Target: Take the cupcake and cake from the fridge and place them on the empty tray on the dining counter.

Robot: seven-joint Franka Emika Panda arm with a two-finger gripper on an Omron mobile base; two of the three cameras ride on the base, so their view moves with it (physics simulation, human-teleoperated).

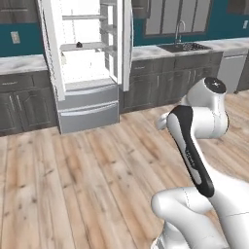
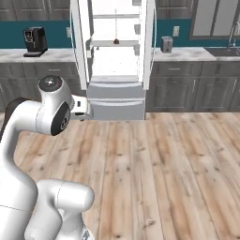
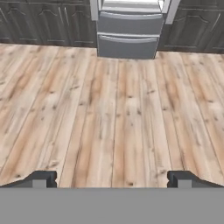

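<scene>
Two doors: the fridge (image 1: 87, 63) stands open across the room, both upper doors swung wide, white inside showing
Cake: a small dark lump sits on a middle shelf – the cake (image 2: 116, 41); in the left base view it is a dark speck (image 1: 79, 45) on the same shelf, too small to make out any detail
Hard to tell: no pink-topped cupcake can be picked out on the shelves at this size
Cut off: the fridge top runs out of frame in both base views; the hand view catches just its two grey drawers (image 3: 127, 33) and the lower ends of the doors
Gripper: the gripper (image 3: 112, 179) looks along the floor toward the fridge, well short of it; fingers (image 3: 39, 178) spread fully apart, nothing between them
Arm: in the base views the white arm is folded up close to the base, the hand itself mostly hidden behind the elbow
Right base view adds: a black coffee machine (image 2: 35, 41) on the wall counter left of the fridge and a grey toaster (image 2: 166, 44) on the counter to its right
Left base view adds: a sink (image 1: 185, 46) with a tall tap – set in the wall counter right of the fridge
Room: pale wood plank floor (image 3: 113, 113), dark cabinets (image 2: 187, 89), marble-look tops, teal wall behind
</scene>
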